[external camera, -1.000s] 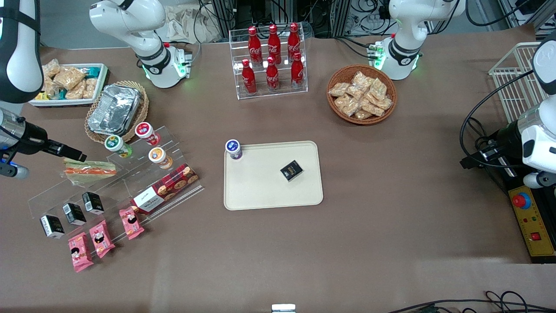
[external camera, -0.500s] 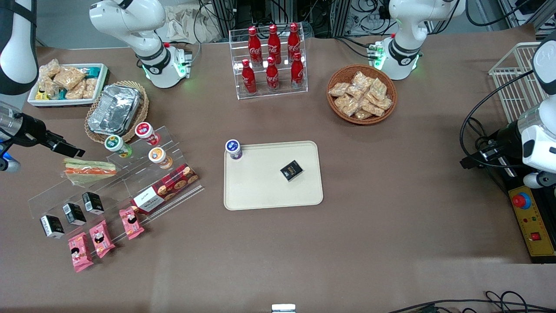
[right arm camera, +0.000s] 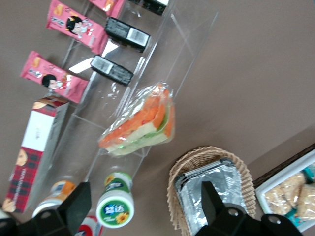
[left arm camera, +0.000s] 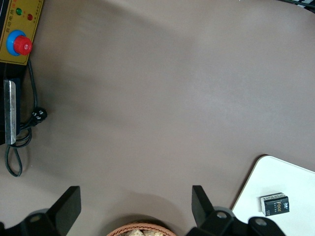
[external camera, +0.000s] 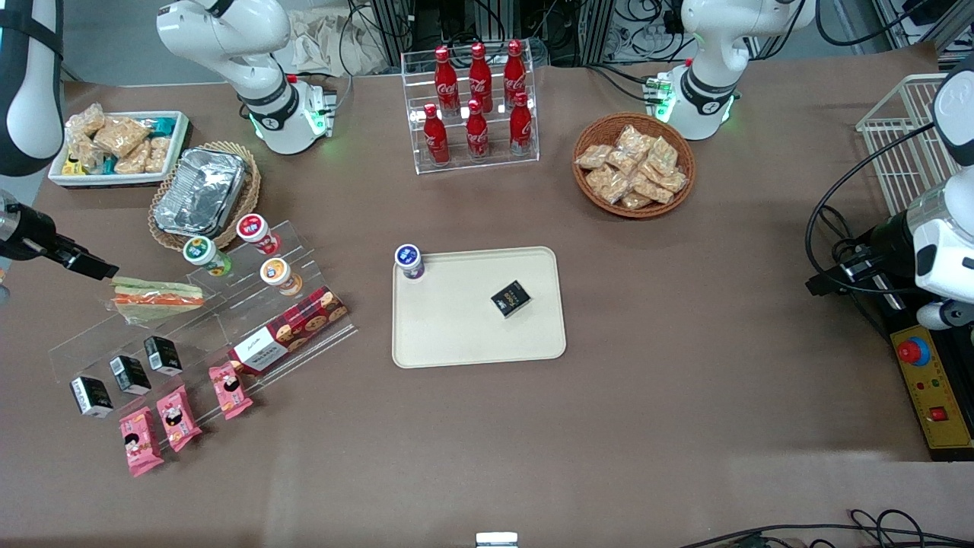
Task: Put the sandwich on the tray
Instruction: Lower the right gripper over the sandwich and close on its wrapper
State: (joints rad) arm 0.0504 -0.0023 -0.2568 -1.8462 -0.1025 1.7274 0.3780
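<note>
One sandwich [external camera: 156, 297] lay on the top step of the clear acrylic rack [external camera: 202, 323]. The gripper [external camera: 91, 266] hung high up, well clear of the sandwich, fingers [right arm camera: 76, 205] spread wide, holding nothing. Three black cartons [external camera: 125, 373], three pink snack packets [external camera: 179, 417], three capped cups [external camera: 242, 251]. One tray [external camera: 456, 335] sat well apart toward the parked arm, carrying one black box [external camera: 510, 297].

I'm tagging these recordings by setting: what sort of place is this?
Probably a robotics lab staged as a snack shop: cola bottles in an acrylic rack, a wrapped sandwich on a clear display stand, and an emergency-stop box at the table's edge. The open gripper hovers high up, well clear of the sandwich.
</note>
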